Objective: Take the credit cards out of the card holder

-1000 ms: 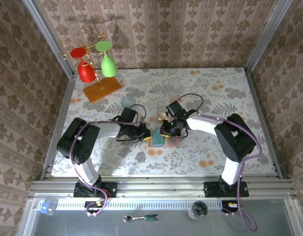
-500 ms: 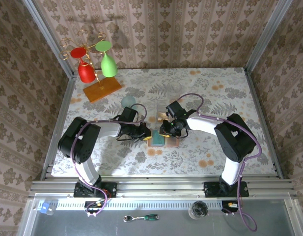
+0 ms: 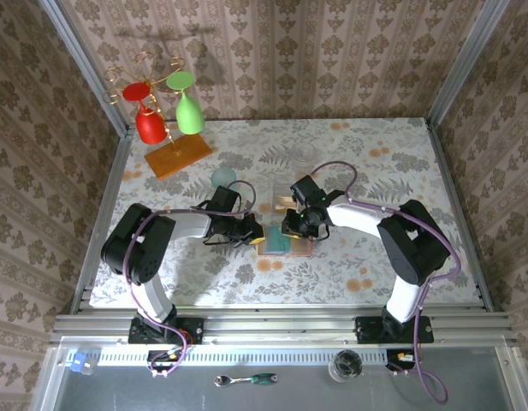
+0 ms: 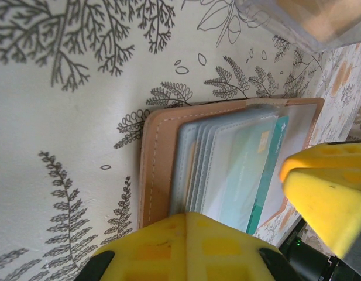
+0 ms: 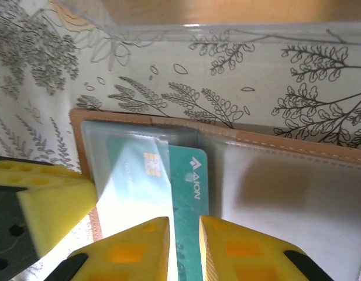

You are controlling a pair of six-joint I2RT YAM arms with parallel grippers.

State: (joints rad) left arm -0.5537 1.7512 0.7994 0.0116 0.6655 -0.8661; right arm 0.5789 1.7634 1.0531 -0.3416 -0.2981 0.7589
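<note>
The brown card holder [image 3: 276, 243] lies open on the flowered table between both grippers. Its brown border [image 4: 157, 164] frames stacked clear pockets. A teal credit card [image 5: 189, 175] sticks partway out of a pocket, its chip still under the plastic; its edge [image 4: 268, 170] also shows in the left wrist view. My right gripper [image 5: 184, 221] stands over this card, jaws a narrow gap apart, the teal strip showing between them. My left gripper [image 4: 185, 215] is shut, pads together, at the holder's near-left edge. In the top view the left gripper [image 3: 253, 233] and right gripper [image 3: 291, 229] flank the holder.
A clear plastic box [image 5: 227, 26] sits just behind the holder. At the back left, an orange wooden rack base [image 3: 178, 157] carries a red glass [image 3: 150, 122] and a green glass [image 3: 188, 111]. A round pale lid [image 3: 222, 178] lies behind the left arm.
The right gripper's jaws have parted slightly. Both arms have stayed almost still over the holder.
</note>
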